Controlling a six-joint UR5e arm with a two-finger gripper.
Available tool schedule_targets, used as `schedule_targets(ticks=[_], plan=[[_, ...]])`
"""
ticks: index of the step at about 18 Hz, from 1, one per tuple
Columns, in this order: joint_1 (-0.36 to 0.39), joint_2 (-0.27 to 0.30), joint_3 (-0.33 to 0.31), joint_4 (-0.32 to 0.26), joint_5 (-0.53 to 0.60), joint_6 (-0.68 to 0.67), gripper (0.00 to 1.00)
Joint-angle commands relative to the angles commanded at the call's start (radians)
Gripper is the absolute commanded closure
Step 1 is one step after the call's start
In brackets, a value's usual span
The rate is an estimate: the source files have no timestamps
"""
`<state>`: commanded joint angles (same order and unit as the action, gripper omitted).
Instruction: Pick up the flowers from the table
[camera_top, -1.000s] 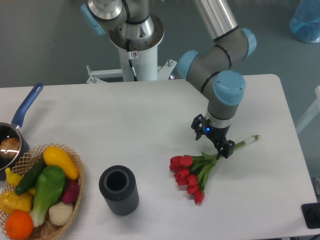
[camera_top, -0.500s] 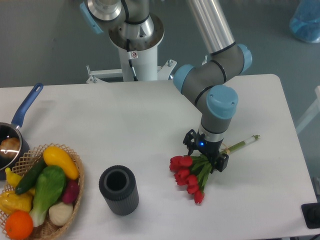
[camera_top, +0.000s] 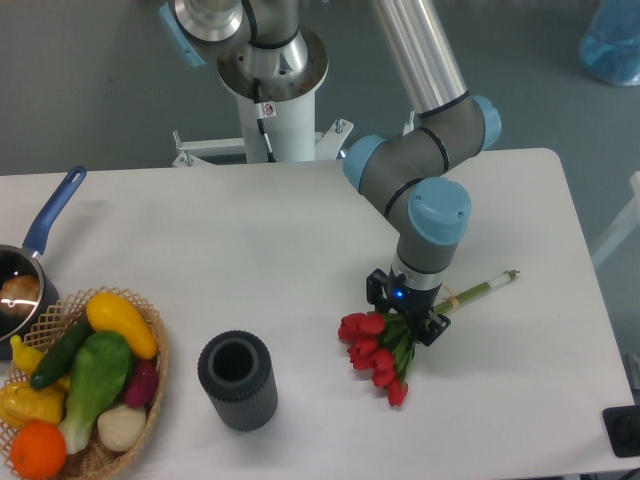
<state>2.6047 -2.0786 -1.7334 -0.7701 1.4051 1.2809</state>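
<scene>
The flowers (camera_top: 378, 352), a bunch of red tulip buds with green stems and leaves, lie on the white table (camera_top: 280, 250) right of centre, the stem end pointing up and right (camera_top: 490, 285). My gripper (camera_top: 405, 318) is low over the leaves just behind the buds, its dark fingers straddling the stems. The fingers look spread on either side of the bunch, and I cannot see them pressed onto it. The flowers rest flat on the table.
A dark grey ribbed cylinder vase (camera_top: 236, 380) stands upright left of the flowers. A wicker basket of vegetables (camera_top: 85, 395) sits at the front left. A blue-handled pot (camera_top: 25, 280) is at the left edge. The arm's base (camera_top: 270, 90) stands at the back.
My gripper has moved left and down along the stems, from the tied part toward the leaves just behind the buds. The flowers have not moved.
</scene>
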Motion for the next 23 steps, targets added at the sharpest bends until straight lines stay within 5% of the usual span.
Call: schedule_targets(ticks=[8, 14, 23], plan=[[0.038, 0.057, 0.063, -0.024, 0.011, -0.037, 1.0], [0.055, 0.117, 0.153, -0.184, 0.008, -0.052, 1.0], [0.057, 0.189, 0.158, -0.225, 0.06, 0.015, 1.0]])
